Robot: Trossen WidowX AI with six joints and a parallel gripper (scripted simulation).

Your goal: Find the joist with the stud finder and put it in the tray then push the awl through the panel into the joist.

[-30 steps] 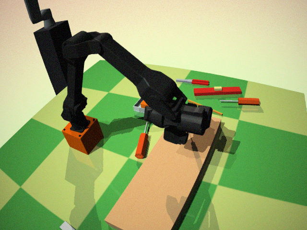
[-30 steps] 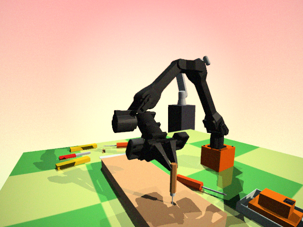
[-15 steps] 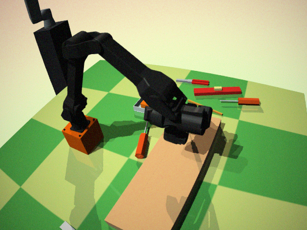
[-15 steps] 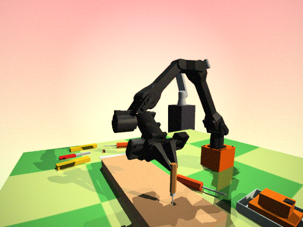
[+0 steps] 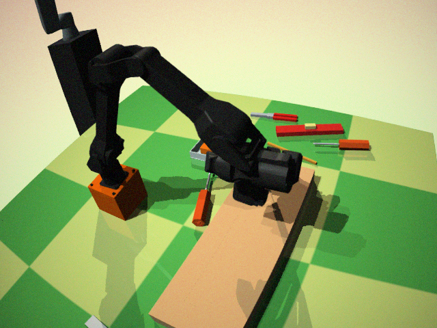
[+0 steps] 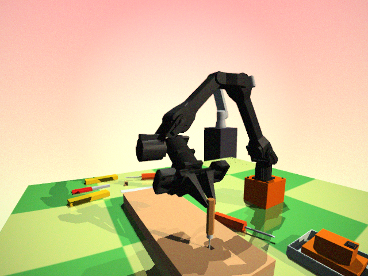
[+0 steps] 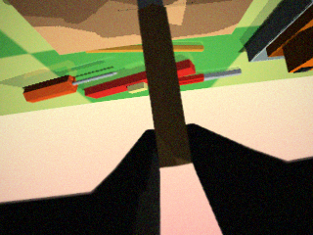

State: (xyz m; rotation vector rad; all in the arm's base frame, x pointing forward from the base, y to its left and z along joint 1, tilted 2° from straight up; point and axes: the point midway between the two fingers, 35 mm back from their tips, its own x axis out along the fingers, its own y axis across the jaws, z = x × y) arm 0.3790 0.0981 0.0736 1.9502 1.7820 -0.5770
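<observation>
My gripper [image 6: 210,204] [image 7: 170,134] is shut on the awl [image 6: 210,218] [image 7: 163,73] by the upper part of its brown wooden handle. The awl stands upright, point down, over the floor panel [image 5: 225,254] [image 6: 154,204] [image 7: 54,41]. In the exterior view its thin metal tip reaches the panel's top surface; whether it is in the wood I cannot tell. In the top view the arm hides the awl. The orange stud finder [image 5: 204,148] [image 6: 336,246] [image 7: 299,49] sits in the grey tray [image 5: 197,155] [image 6: 309,263] [image 7: 256,41]. The joist is not visible.
An orange-handled screwdriver [image 5: 201,208] [image 6: 232,221] lies beside the panel, on the arm base's side. Beyond the panel's end lie a pencil-like stick [image 5: 308,160] [image 7: 191,48], a red level [image 5: 293,130] [image 7: 108,89], a red-handled tool [image 5: 285,117] and another orange screwdriver [image 5: 354,144] [image 7: 49,89].
</observation>
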